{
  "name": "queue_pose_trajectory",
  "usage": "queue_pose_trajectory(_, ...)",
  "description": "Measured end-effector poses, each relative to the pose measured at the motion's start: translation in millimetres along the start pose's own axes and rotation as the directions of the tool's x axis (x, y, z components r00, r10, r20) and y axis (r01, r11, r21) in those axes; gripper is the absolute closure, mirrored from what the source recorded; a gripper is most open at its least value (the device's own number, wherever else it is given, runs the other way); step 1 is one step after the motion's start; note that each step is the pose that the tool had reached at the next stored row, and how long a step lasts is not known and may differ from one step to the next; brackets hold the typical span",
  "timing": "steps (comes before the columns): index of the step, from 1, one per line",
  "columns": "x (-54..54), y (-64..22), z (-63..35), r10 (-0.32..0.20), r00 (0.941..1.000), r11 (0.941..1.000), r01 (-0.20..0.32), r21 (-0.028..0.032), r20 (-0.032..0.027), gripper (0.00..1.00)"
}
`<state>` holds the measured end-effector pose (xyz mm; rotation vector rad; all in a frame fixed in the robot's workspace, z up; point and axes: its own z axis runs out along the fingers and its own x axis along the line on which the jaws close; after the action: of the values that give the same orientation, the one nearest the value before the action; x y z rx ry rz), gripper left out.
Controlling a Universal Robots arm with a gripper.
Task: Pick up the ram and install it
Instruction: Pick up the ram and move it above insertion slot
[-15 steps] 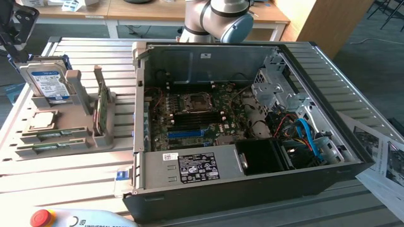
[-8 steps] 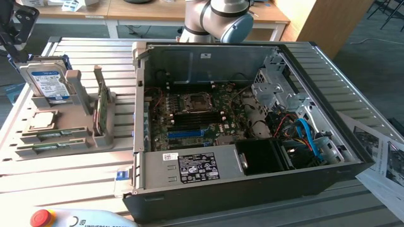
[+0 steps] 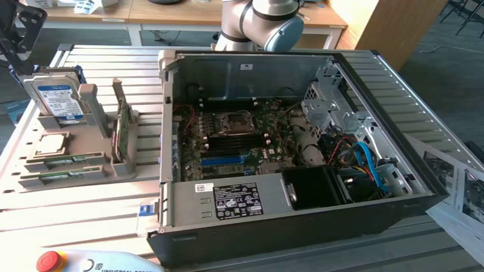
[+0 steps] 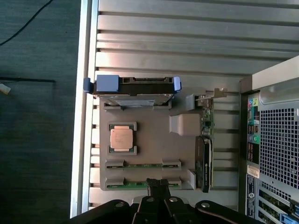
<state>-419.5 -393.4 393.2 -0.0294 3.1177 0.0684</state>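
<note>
Two rams, thin green sticks, stand on their long edges in slots of the grey holder tray (image 3: 83, 170) at the exterior view's left: one (image 3: 64, 161) (image 4: 142, 164) and one beside it (image 3: 60, 177) (image 4: 131, 185). My gripper (image 3: 17, 48) (image 4: 158, 183) hangs well above the tray. Its black fingers are shut with nothing between them. In the wrist view the fingertips overlap the second ram, apart from it. The open computer case (image 3: 423, 187) shows its motherboard (image 3: 226, 141).
On the same tray stand a silver hard drive with a blue label (image 3: 56, 99) (image 4: 133, 88), a processor chip (image 3: 49, 144) (image 4: 122, 138) and an upright expansion card (image 3: 121, 130) (image 4: 205, 154). A red stop button (image 3: 49, 260) sits at the front; papers (image 3: 454, 187) lie right of the case.
</note>
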Motion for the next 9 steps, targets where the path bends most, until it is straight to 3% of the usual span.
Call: queue_pose_trajectory(9, 0.0, 0.0, 0.0, -0.039, 0.9993, 0.9993, 0.039, -0.001, -0.0017, 0.9)
